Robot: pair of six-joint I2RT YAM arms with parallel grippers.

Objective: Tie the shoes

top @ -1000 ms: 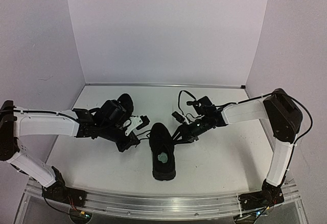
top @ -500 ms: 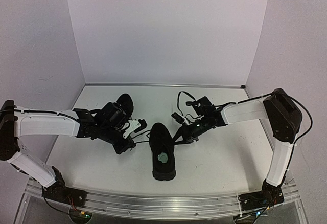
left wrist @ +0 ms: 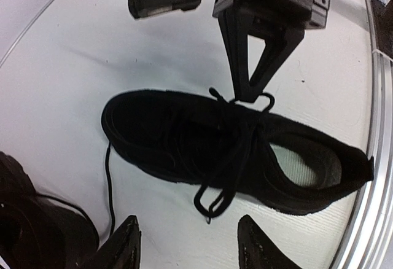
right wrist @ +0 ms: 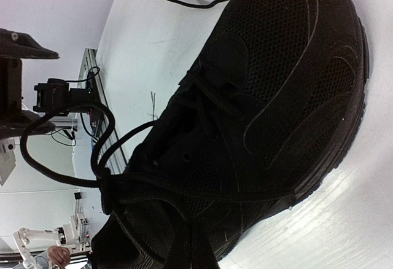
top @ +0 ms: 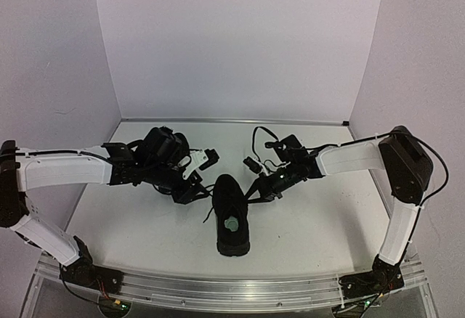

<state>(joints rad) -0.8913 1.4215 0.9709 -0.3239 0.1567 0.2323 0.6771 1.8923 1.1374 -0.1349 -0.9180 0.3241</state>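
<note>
One black shoe (top: pixel 231 213) lies mid-table, toe away from me, with a pale patch (top: pixel 231 224) inside its opening. My right gripper (top: pixel 256 188) is shut on a lace loop at the shoe's right side. In the left wrist view its tips (left wrist: pixel 250 91) pinch that lace above the tongue. My left gripper (left wrist: pixel 193 247) stands open beside the shoe (left wrist: pixel 184 140), with nothing between its fingers. A loose lace loop (left wrist: pixel 215 198) hangs off the shoe just ahead of it. The second shoe (left wrist: pixel 37 232) lies behind my left arm, mostly hidden in the top view. The right wrist view is filled by the first shoe (right wrist: pixel 264 97).
An aluminium rail (top: pixel 218 289) runs along the table's near edge, close to the shoe's heel (left wrist: pixel 374 97). White walls close in the back and both sides. A lace of the second shoe (left wrist: pixel 107 183) trails on the table near my left fingers.
My left gripper has opened and let go of the lace. My right gripper has stayed shut on the lace at the right side.
</note>
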